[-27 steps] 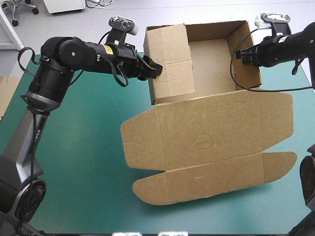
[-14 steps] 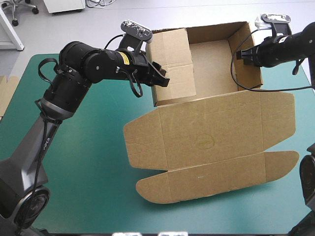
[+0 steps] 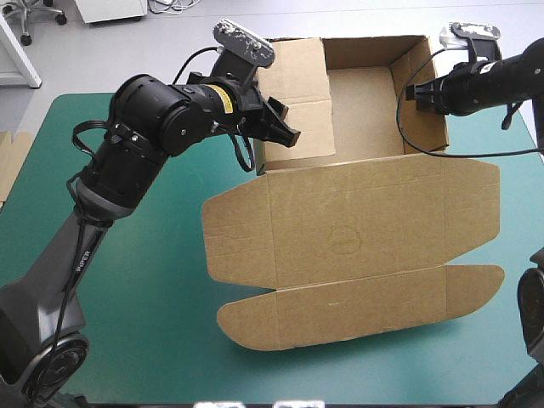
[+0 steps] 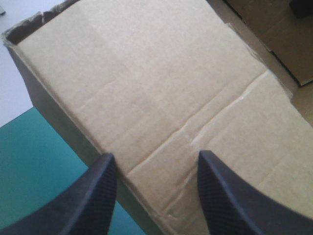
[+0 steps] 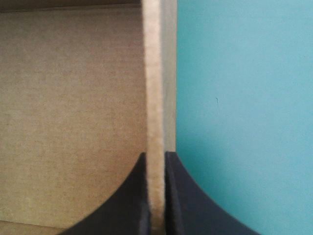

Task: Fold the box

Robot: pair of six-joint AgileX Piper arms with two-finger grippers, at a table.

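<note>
The brown box (image 3: 357, 229) lies mid-table as an open tray at the far side, with the lid flat toward the near edge. Its left wall flap (image 3: 293, 89) leans inward over the tray. My left gripper (image 3: 283, 132) is open at that flap's near outer corner. In the left wrist view (image 4: 156, 191), one finger stands over the flap's panel (image 4: 161, 83) and the other by its outer edge. My right gripper (image 3: 416, 93) is shut on the box, pinching the top edge of the right wall (image 5: 155, 98), with the fingertips (image 5: 156, 196) all but meeting.
An edge of more brown board (image 3: 7, 166) shows at the table's left edge. Bare teal-green cover (image 3: 144, 280) lies left of the lid and outside the right wall (image 5: 244, 117). The tray's back wall (image 3: 365, 51) stands near the table's far edge.
My left arm has swung right, turning its gripper nearly in place at the left flap. The box and its lid have shifted slightly left. The right gripper has held still.
</note>
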